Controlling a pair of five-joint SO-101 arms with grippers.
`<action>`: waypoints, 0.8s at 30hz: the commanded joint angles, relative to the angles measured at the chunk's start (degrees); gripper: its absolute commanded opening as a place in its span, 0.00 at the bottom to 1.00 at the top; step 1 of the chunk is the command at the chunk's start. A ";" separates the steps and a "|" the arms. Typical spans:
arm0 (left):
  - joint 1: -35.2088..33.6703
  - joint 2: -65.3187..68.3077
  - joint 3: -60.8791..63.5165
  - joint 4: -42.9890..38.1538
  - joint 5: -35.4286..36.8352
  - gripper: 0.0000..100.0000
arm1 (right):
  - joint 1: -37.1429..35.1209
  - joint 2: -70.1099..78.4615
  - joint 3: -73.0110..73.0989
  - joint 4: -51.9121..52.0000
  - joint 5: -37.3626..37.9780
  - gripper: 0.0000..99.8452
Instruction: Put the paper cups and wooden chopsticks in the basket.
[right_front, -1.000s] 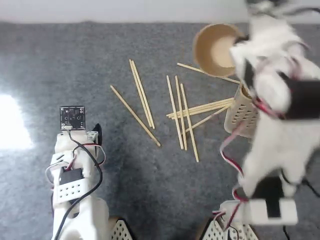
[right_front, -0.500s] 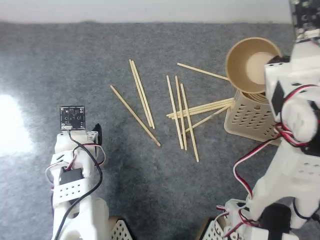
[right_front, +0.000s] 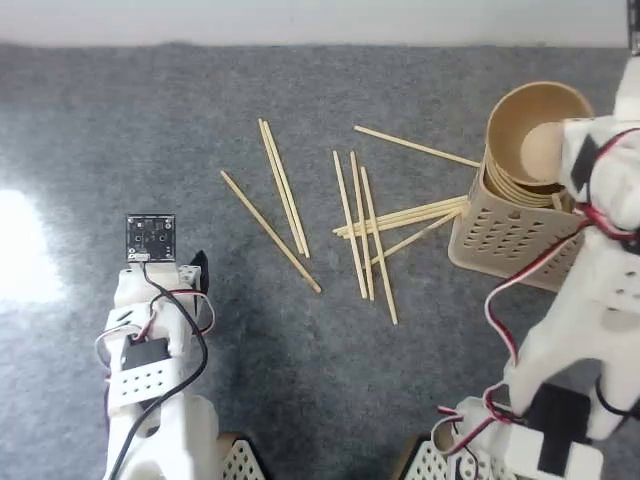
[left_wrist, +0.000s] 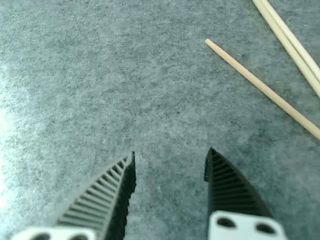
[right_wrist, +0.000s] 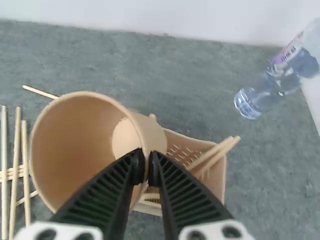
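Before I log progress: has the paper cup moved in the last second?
Yes. The paper cup, held by the right gripper, shifted right in the high view, from beyond the basket to over it.

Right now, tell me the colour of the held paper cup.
Light brown; the paper cup shows best in the right wrist view.

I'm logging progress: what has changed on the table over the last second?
The right gripper, shut on the paper cup, carried it rightward to the top of the basket, over the stacked cups inside. The left gripper and the loose chopsticks stayed put.
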 joint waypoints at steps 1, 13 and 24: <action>0.53 -0.97 -0.48 -1.32 -0.53 0.21 | -3.82 0.31 -0.18 1.89 -1.23 0.01; 0.53 -0.97 -0.48 -1.32 -0.53 0.21 | 5.93 6.02 0.09 2.07 -5.80 0.01; 0.62 -0.97 -0.48 -1.32 -0.53 0.21 | 15.08 6.29 0.09 2.33 -2.73 0.23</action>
